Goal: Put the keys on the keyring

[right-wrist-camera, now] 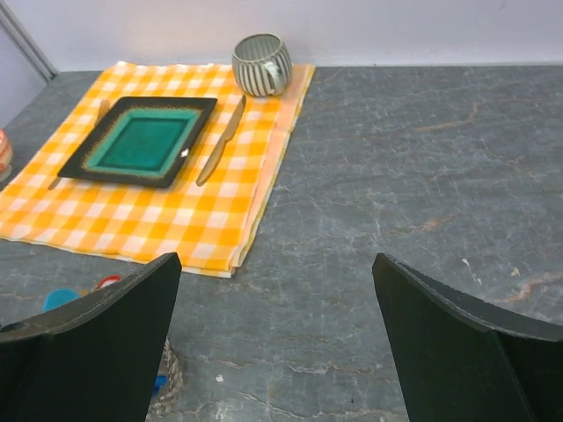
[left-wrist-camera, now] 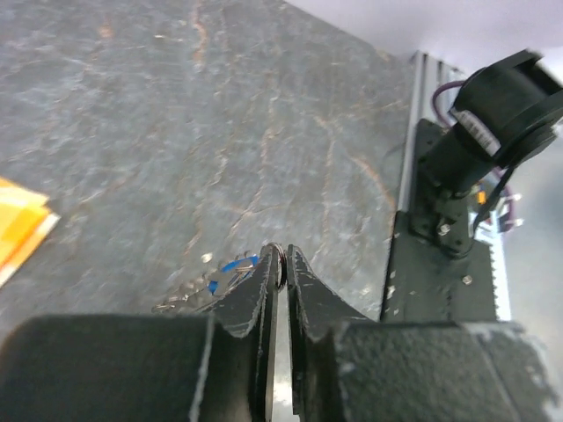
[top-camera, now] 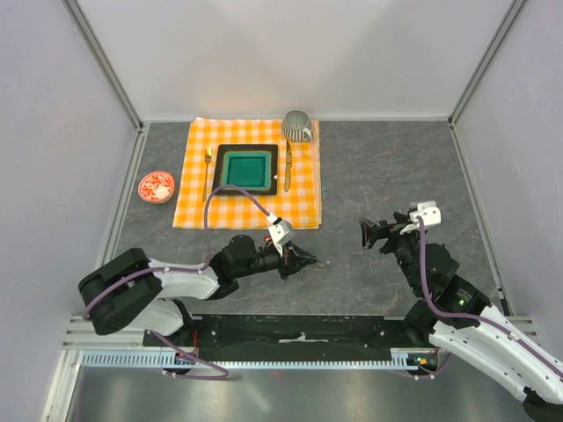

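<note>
My left gripper reaches low over the grey table near its front middle. In the left wrist view its jaws stand almost together, with a thin dark metal ring pinched at the tips. Just left of them lie a blue tag of the keys and a silvery chain, the keyring. My right gripper hovers to the right, wide open and holding nothing. Beside its left finger show the keyring chain, a blue tag and a red tag.
An orange checked cloth lies at the back with a green square plate, a gold fork, a knife and a striped cup. A small red bowl sits left of it. The arms' base rail runs along the front.
</note>
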Motion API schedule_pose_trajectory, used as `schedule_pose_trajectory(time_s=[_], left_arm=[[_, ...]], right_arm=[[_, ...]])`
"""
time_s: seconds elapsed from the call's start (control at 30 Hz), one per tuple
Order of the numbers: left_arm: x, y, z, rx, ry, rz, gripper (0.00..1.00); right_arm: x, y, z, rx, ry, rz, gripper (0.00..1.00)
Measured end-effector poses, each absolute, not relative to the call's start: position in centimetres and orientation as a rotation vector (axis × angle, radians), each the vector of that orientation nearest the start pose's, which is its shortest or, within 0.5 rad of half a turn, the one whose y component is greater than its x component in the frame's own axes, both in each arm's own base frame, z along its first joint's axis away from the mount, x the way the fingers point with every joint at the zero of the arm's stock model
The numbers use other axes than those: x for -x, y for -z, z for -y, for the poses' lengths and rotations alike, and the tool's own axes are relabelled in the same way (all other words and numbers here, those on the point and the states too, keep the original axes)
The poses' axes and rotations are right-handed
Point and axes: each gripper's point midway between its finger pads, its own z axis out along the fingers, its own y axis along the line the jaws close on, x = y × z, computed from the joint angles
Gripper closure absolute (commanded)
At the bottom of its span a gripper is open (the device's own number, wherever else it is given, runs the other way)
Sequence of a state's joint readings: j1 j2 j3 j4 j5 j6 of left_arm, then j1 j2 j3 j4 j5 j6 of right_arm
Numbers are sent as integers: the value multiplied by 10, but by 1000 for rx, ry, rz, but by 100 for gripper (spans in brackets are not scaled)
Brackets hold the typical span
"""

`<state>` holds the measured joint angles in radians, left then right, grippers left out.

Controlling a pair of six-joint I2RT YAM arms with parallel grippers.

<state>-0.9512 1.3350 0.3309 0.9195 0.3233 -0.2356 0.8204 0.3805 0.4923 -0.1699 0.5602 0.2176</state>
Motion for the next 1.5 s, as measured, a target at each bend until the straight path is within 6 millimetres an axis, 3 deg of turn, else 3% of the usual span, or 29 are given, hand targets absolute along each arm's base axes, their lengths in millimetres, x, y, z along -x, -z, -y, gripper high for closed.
schedule_pose_trajectory(time_s=[0.13,0.33,0.47,0.5,0.53,0.6,0.67,0.7,0.83,0.93,1.03,1.17,1.33,1.5], left_arm=[[-154,-137,361,-820,1264,-1579,71],[-153,-125,358,-719,1297,-1660,46],[-168,-121,347,-646,1206,-1755,37],[-175,-126,345,-624,1174,-1768,33],[-183,-134,344,-600,1146,-1772,22],[-200,-154,338,-543,1092,-1761,15],[-219,-175,320,-453,1024,-1758,2],[-229,-183,307,-403,983,-1761,0],[-263,-201,249,-161,809,-1834,1],[-271,-205,205,-12,688,-1877,1],[-257,-220,167,74,594,-1862,1],[-236,-263,125,164,538,-1755,1],[-197,-318,68,259,521,-1535,1],[-173,-330,32,308,481,-1422,1]], right_arm=[[-225,-235,-107,31,-294,-1669,2],[-224,-232,-95,-18,-242,-1702,2],[-220,-237,-82,-65,-221,-1690,2],[-219,-239,-78,-80,-218,-1685,2],[-217,-242,-74,-96,-215,-1681,2],[-213,-249,-65,-140,-209,-1664,2],[-209,-257,-55,-191,-213,-1643,2],[-207,-262,-49,-221,-216,-1626,2],[-193,-281,-23,-326,-226,-1558,2],[-181,-297,1,-402,-225,-1495,2],[-170,-306,18,-437,-225,-1454,2],[-161,-305,32,-460,-214,-1440,2],[-160,-301,33,-447,-197,-1457,2],[-160,-298,33,-440,-186,-1469,2]])
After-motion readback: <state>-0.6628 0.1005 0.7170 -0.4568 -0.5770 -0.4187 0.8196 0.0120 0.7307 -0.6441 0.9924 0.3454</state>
